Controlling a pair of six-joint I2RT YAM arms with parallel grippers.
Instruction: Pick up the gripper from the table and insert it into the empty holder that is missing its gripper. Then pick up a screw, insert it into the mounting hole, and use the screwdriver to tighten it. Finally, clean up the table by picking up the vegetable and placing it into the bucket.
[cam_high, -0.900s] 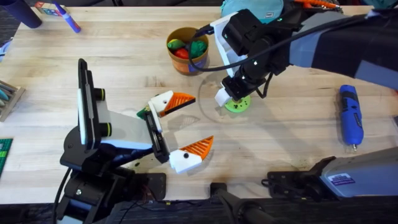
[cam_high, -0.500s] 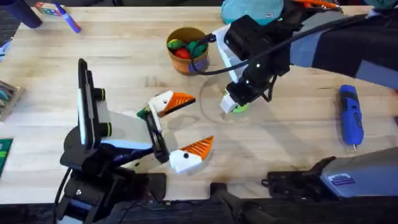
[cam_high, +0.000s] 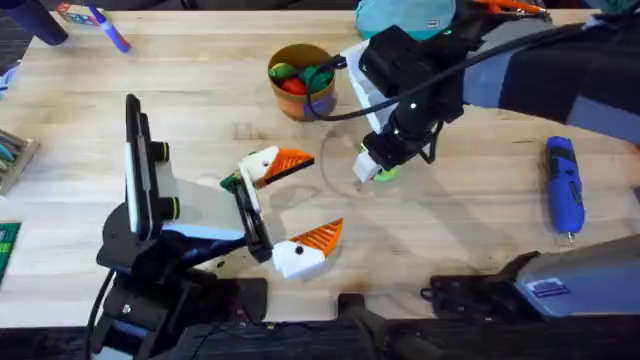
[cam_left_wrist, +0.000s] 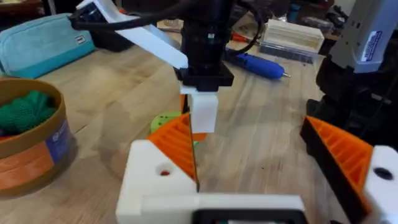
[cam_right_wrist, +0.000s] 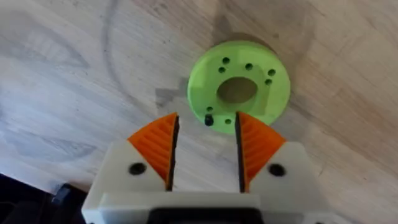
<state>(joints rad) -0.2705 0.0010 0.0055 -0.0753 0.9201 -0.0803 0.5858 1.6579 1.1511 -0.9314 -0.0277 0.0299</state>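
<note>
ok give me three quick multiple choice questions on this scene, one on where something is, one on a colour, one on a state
1. Where does the blue screwdriver lie on the table?
A. by the right edge
B. inside the bucket
C. under the left arm

2. What colour is the round holed piece near the right gripper?
A. red
B. lime green
C. purple

3. How do the right gripper's fingers stand?
A. shut on the screwdriver
B. shut on the bucket rim
C. open, holding nothing

Answers:
1 A, the overhead view shows the screwdriver alone on the wood at the right.
2 B, the right wrist view shows a bright lime green disc with a centre hole.
3 C, the orange pads stand apart with bare wood between them, and the disc lies just beyond their tips.
</note>
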